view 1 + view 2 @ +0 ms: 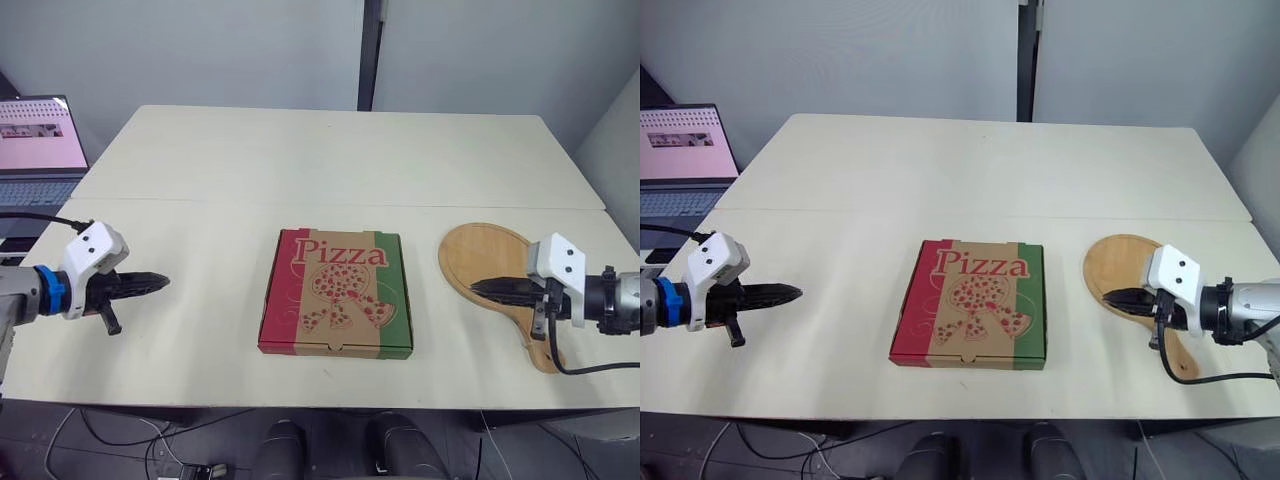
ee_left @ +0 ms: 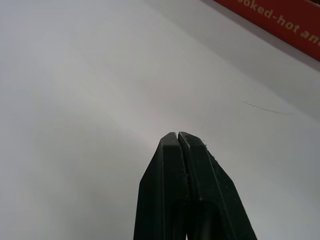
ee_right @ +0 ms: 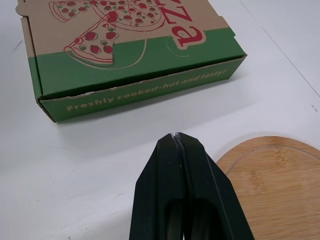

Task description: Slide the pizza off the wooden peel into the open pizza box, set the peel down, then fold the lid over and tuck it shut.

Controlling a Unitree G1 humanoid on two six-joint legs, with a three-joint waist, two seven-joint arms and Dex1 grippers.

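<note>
Finds the pizza box [image 1: 336,293] shut at centre of the table [image 1: 300,160], the wooden peel [image 1: 487,255] bare at its 3 o'clock. Holds left gripper [image 1: 161,282] at 9 o'clock and right gripper [image 1: 476,287] over the peel, both pinched together, empty. Risks dragging the peel off the 6 o'clock edge if lowered.

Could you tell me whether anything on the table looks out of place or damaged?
Nothing stands out: the red-and-green cardboard pizza box sits closed and undamaged, and the round wooden peel lies flat beside it on the cream table.
</note>
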